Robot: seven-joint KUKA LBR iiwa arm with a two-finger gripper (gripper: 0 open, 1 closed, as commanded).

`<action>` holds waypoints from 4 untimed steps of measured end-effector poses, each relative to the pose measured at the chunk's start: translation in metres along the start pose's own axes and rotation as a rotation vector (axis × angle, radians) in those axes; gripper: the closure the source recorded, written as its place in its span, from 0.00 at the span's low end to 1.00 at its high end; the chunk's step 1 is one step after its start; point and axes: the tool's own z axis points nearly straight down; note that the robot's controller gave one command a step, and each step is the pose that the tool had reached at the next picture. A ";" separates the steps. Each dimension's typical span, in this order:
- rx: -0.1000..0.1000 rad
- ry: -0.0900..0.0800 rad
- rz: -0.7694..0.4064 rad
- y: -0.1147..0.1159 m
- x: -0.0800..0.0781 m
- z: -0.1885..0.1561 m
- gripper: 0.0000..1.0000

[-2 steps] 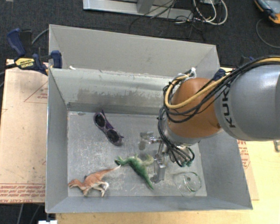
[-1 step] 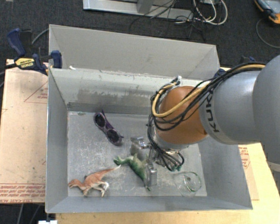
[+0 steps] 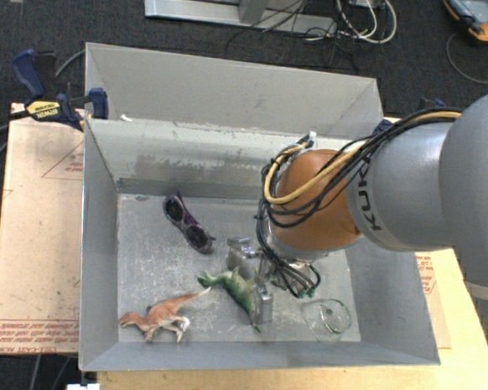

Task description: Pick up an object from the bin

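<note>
Gripper point(image 3: 251, 281), fingers spread and closed on nothing, straddles the green toy dinosaur point(image 3: 236, 290) lying on the bin point(image 3: 97, 246) floor just toward 6 o'clock of centre, with an orange dinosaur point(image 3: 163, 314) at its 8 o'clock, purple sunglasses point(image 3: 187, 221) at 11, and a clear cup point(image 3: 329, 314) at 3.

Low in the bin point(image 3: 99, 221), near mid-floor: gripper point(image 3: 252, 280), fingers spread, right at a green dinosaur point(image 3: 235, 287) lying flat. Reaching in from 3 o'clock on a grey arm point(image 3: 429, 196), with an orange cover point(image 3: 315, 204) and looped cables point(image 3: 330, 167) at the wrist. At 7 o'clock from the gripper, a tan dinosaur point(image 3: 163, 315), tail tip near the green one. At 10 o'clock, apart, dark sunglasses point(image 3: 187, 221). At 4 o'clock, near, a clear round thing point(image 3: 329, 316), kind hard to tell.
</note>
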 end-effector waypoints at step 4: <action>-0.003 -0.004 -0.052 0.017 0.054 -0.010 1.00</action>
